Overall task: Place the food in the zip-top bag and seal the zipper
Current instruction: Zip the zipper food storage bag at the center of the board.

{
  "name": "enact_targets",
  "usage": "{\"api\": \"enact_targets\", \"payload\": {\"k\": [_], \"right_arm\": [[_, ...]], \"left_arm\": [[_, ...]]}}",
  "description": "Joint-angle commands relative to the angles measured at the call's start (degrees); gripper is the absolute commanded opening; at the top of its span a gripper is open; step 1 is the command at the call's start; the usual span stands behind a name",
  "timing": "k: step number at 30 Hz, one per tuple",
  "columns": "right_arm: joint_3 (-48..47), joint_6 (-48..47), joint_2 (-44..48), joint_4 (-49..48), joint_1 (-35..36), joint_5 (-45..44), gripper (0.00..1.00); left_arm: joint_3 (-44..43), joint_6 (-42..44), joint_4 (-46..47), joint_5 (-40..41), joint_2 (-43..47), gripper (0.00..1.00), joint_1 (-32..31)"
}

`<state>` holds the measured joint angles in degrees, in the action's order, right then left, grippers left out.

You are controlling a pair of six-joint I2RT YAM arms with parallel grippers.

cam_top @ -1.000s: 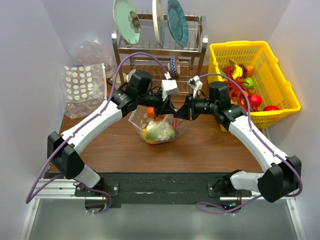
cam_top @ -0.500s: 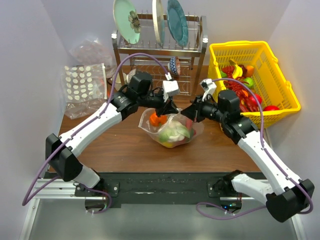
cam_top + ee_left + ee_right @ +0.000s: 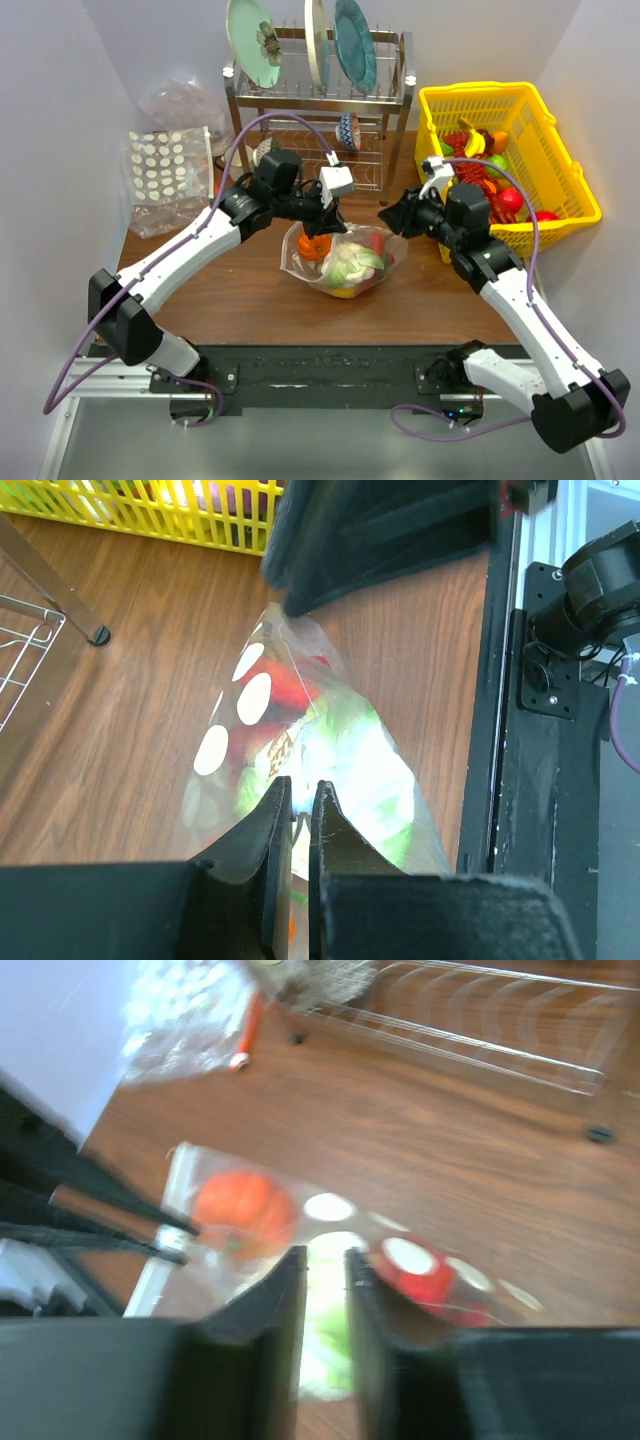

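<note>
Robot lab cell: white walls [image 3: 60, 100], mounting rail [image 3: 320, 368], staged dish rack [image 3: 318, 98].

Brown wooden table [image 3: 420, 300], pale walls [image 3: 60, 100] on three sides, metal dish rack [image 3: 300, 100] at back

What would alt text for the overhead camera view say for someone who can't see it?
Seen from above, the left gripper grips a clear zip-top bag of colourful toy food on a wooden table, the right gripper slightly open beside it. A yellow basket sits at right, a dish rack behind.
</note>
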<state>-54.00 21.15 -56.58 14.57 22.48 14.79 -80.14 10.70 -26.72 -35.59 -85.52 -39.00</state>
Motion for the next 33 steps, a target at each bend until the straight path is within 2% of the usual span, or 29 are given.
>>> {"api": "enact_targets", "payload": {"k": [1,3,5,9,13,20,30,33], "right_arm": [[-1.2,-7.3,-1.3,-6.3,0.1,14.3,0.48],[-1.1,-10.1,-0.6,-7.2,0.2,15.9,0.60],[-0.9,-12.1,0.6,-8.5,0.1,17.8,0.64],[0.0,-13.6,1.1,-11.8,0.2,26.0,0.62],[0.9,-14.1,1.3,-13.1,0.3,30.2,0.60],[3.1,-17.0,2.7,-16.1,0.7,32.0,0.57],[3.0,-16.9,0.2,-16.9,2.0,32.9,0.56],[2.7,-17.1,-0.9,-16.4,2.7,33.1,0.53]], "left_arm": [[-2.1,-0.4,0.4,-1.6,2.0,0.00,0.2],[-3.1,-0.7,0.4,-2.3,2.2,0.00,0.2],[-3.6,-0.9,0.5,-2.7,2.6,0.00,0.2],[-5.0,-0.9,-0.3,-3.5,2.9,0.00,0.2],[-7.1,-0.7,-2.2,-4.1,2.4,0.00,0.2],[-9.5,-0.7,-4.2,-6.4,2.5,0.00,0.2],[-9.4,-0.7,-4.5,-9.5,3.9,0.00,0.1],[-9.3,-0.6,-4.5,-9.8,4.4,0.00,0.2]]}}
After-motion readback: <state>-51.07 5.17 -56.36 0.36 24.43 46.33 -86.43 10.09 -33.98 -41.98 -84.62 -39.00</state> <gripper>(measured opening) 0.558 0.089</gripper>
